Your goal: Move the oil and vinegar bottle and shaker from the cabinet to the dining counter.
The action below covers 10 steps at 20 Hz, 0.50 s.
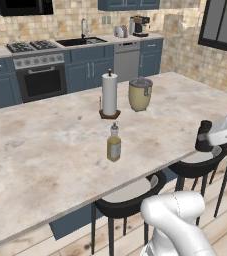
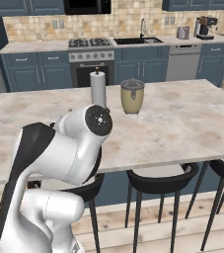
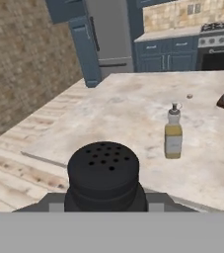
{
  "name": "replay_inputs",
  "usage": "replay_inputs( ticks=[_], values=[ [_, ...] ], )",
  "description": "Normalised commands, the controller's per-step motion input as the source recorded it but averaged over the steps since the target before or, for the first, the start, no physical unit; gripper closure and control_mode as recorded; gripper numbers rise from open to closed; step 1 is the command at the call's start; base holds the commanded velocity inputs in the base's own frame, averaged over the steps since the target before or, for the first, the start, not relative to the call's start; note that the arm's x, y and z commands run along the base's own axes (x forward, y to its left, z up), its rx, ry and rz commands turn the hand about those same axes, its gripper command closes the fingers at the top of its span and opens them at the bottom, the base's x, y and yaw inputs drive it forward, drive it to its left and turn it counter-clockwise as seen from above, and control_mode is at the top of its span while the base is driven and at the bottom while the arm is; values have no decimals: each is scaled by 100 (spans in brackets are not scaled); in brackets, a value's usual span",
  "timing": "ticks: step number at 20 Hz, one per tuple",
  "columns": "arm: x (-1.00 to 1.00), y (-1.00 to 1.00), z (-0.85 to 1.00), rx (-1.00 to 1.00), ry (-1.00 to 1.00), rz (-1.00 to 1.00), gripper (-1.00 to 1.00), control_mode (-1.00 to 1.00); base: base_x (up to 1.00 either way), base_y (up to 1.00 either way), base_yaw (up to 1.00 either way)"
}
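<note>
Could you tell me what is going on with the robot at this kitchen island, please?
The robot arm is carrying the shaker in its pincer, held at the stool-side edge of the dining counter, not yet set down. The oil and vinegar bottle already stands upright on the counter, just in front of the paper towel roll and the beige pot. So one item looks delivered and the second is arriving.
</note>
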Motion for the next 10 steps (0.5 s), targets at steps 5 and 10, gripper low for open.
replay_inputs(
  ticks=[5,10],
  values=[
    [31,-10,-28,6,0,14,100,-100,0,0,0],
    [42,2,-30,3,-1,9,100,-100,0,0,0]
  ],
)
